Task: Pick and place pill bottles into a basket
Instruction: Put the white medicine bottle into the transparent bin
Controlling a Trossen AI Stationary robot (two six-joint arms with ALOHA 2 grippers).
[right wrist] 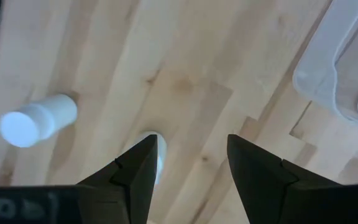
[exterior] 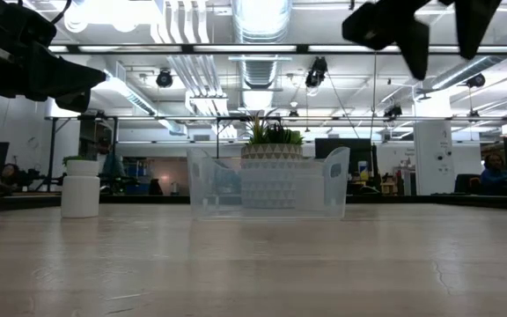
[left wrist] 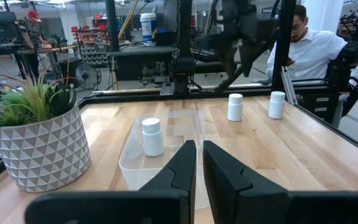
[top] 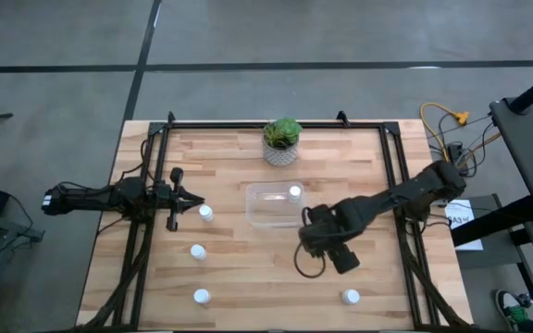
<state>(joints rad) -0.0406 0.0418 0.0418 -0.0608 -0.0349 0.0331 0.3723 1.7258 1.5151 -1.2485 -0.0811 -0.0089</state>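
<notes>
Bare wood [top: 248,268] between basket [top: 271,217] and front edge.

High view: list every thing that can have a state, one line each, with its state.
left gripper, shut, holding nothing.
right gripper, open, holding nothing, beside the basket.
basket, upright, holding one pill bottle, which stands upright.
five loose pill bottles, upright, outside the basket.
plant pot, upright.
</notes>
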